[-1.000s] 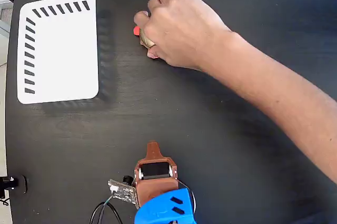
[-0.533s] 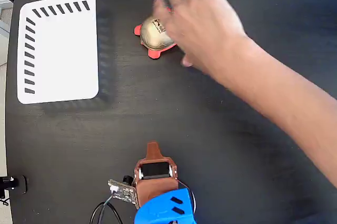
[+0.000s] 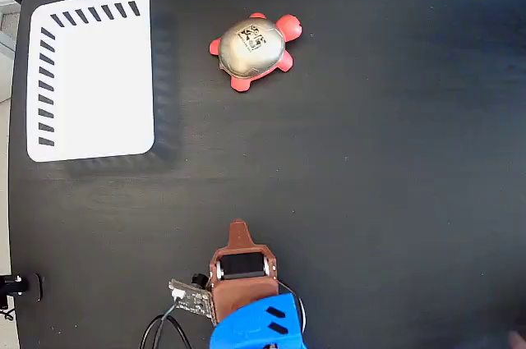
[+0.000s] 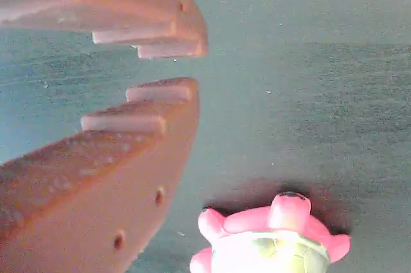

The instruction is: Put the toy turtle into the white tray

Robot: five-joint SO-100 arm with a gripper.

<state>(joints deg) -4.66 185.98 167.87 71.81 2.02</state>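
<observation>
A second ago a person's hand and forearm reached in from the right of the fixed view and covered the toy turtle (image 3: pixel 252 50), with only a sliver of red and gold showing under the fingers. Half a second ago the hand had lifted off to the turtle's right. Now the hand and arm are gone from above the table (image 3: pixel 370 168), and the whole turtle is uncovered, well to the right of the white tray (image 3: pixel 92 74).

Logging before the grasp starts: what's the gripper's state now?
Gripper: open slightly, holding nothing; the toy turtle lies free on the table.
</observation>
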